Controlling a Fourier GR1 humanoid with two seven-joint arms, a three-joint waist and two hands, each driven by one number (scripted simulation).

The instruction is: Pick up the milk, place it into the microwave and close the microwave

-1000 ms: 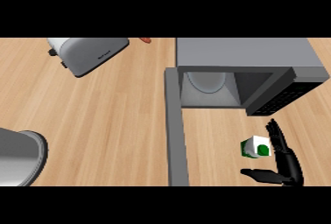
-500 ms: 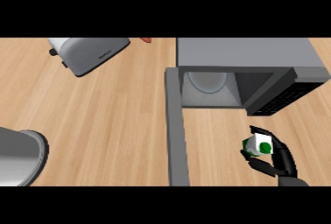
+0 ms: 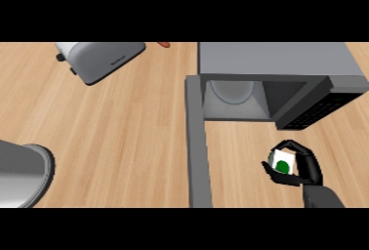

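Gripping the milk [image 3: 282, 162], right hand [image 3: 302, 168] curls round it, just in front of the microwave [image 3: 274, 80]; pick-up step looks done; next, carry it forward into the open cavity, door [image 3: 197, 146] swung out left.

Head view, looking steeply down. Wooden counter [image 3: 122, 132] fills the view: light tan boards, grain running near to far, evenly lit, no hard shadows.

Toaster [image 3: 101, 58], silver-grey, near the counter's far edge at left, turned at an angle; dark knobs on its left side.

Small orange-red object [image 3: 166, 44] at the far edge, just right of the toaster; mostly cut off, identity unclear.

Round grey metal vessel [image 3: 22, 173] at the counter's left edge, toward the near side; only part of it shows, rim lighter than body. Could be a pot or a bowl.

No walls, floor or windows visible.
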